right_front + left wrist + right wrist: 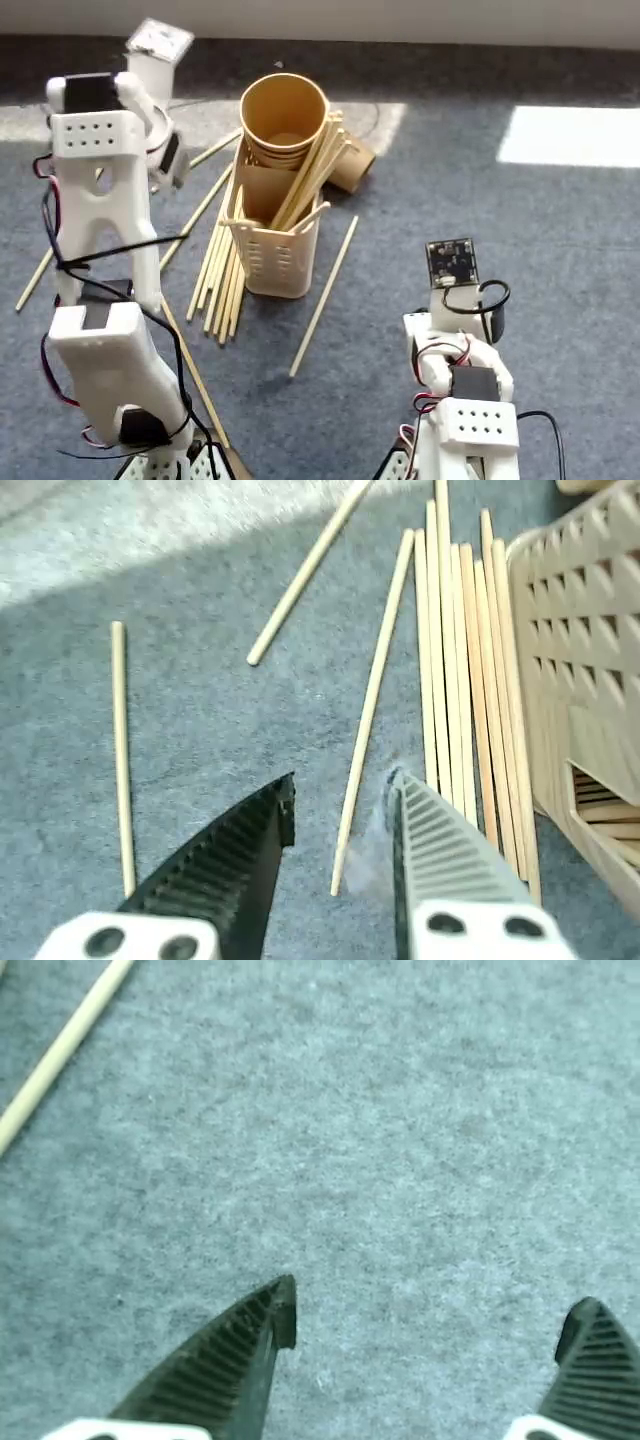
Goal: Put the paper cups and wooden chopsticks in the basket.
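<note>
A beige slotted basket [275, 255] stands upright mid-carpet and holds a stack of paper cups [285, 115] and several wooden chopsticks [305, 180]. Another paper cup [352, 165] lies on its side behind the basket. A row of chopsticks [222, 280] lies beside the basket wall [585, 670]. My left gripper [340, 783] is open low over the carpet, with one loose chopstick [372, 710] running between its fingertips. My right gripper [435, 1295] is open wide over bare carpet, with a single chopstick [60, 1055] lying farther off.
One chopstick [325, 295] lies to the right of the basket, and others are scattered to its left [35, 280] [120, 750] [305, 575]. The left arm [95, 190] stands over the left side and the right arm [455, 330] at lower right. Grey carpet [520, 230] covers the floor.
</note>
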